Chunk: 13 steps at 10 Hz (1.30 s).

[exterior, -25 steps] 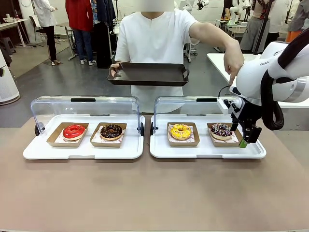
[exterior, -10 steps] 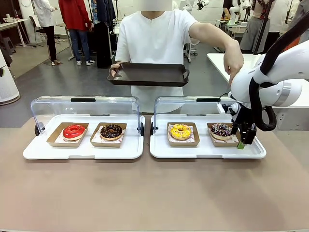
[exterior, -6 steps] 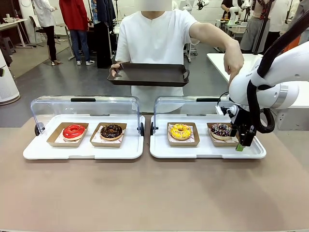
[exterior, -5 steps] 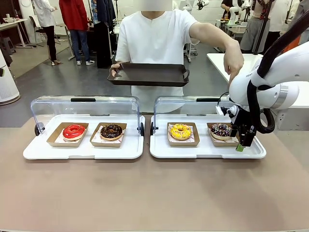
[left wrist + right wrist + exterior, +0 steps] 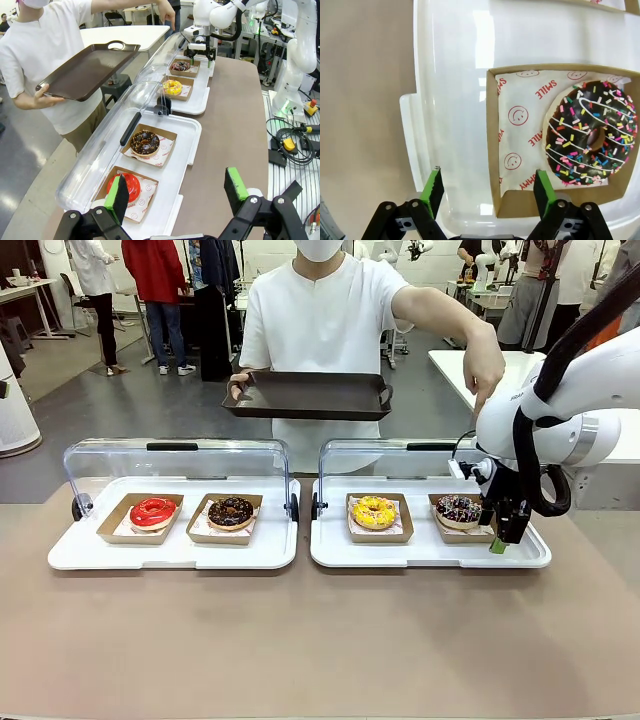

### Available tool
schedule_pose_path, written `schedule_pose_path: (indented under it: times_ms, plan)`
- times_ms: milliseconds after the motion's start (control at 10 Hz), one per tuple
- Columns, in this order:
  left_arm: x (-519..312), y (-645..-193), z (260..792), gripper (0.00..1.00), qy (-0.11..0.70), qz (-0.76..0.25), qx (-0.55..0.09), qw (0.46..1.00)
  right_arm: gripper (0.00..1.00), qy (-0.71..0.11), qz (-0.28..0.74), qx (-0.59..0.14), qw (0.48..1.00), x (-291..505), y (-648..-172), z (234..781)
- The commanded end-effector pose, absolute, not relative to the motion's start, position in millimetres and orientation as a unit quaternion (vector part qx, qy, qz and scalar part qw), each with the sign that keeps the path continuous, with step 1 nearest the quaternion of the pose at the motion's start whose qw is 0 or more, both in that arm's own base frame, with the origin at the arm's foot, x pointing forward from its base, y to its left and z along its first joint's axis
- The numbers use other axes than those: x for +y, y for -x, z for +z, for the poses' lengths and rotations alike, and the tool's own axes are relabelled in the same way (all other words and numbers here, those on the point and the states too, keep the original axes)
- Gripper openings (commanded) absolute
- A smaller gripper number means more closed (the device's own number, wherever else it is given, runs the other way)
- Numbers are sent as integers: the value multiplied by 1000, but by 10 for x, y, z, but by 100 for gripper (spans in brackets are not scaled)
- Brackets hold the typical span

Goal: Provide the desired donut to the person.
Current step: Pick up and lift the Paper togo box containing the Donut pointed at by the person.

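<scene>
**Two pads astride one cardboard wall**

The right gripper (image 5: 487, 177) hung low with its jaws apart, straddling one side wall of the cardboard box (image 5: 492, 150). One green pad (image 5: 433, 187) stood outside the wall, over the white display tray (image 5: 450, 100). The other stood inside, above the printed paper liner (image 5: 520, 125). The sprinkled chocolate donut (image 5: 590, 132) lay in the box just beyond that inner pad, apart from it. Above and behind the gripper, the person's hand (image 5: 485, 365) pointed down towards this donut. The person's other hand held a brown serving tray (image 5: 307, 395) farther off. To do the step well, the pinch should probably take the cardboard wall alone, deep enough not to slip. The inner pad should stay off the icing, and the box should then lift level. The left gripper (image 5: 177, 186) had its fingers spread with nothing between them, well apart from the box.
</scene>
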<state>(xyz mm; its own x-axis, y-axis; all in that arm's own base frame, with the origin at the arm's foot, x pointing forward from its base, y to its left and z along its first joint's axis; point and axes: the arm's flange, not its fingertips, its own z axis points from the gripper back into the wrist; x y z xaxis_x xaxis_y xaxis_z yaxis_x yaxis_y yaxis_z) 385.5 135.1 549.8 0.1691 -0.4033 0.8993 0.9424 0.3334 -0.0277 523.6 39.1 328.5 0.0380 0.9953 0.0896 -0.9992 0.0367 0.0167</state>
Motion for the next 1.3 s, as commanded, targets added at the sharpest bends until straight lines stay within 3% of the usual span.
schedule_pose_path:
  times_ms: [0,100,300,400,500,600,1200]
  plan:
    - [1353,-3848,5504,100,316,-483,-428,695,33,-32,691,-14,722,398,-5255,3199]
    - [1353,-3848,5504,100,316,-483,-428,695,0,-33,691,-11,722,405,-5253,3183]
    - [1353,-3848,5504,100,316,-483,-428,695,0,-32,692,-12,721,399,-5259,3168]
    - [1353,-3848,5504,100,316,-483,-428,695,14,-33,693,-13,720,399,-5256,3161]
    - [1353,-3848,5504,100,316,-483,-428,695,3,-34,693,-13,720,394,-5258,3158]
    - [1353,-3848,5504,100,316,-483,-428,695,0,-35,693,-14,720,389,-5263,3155]
    - [1353,-3848,5504,100,316,-483,-428,695,0,-26,707,-14,707,431,-5172,3261]
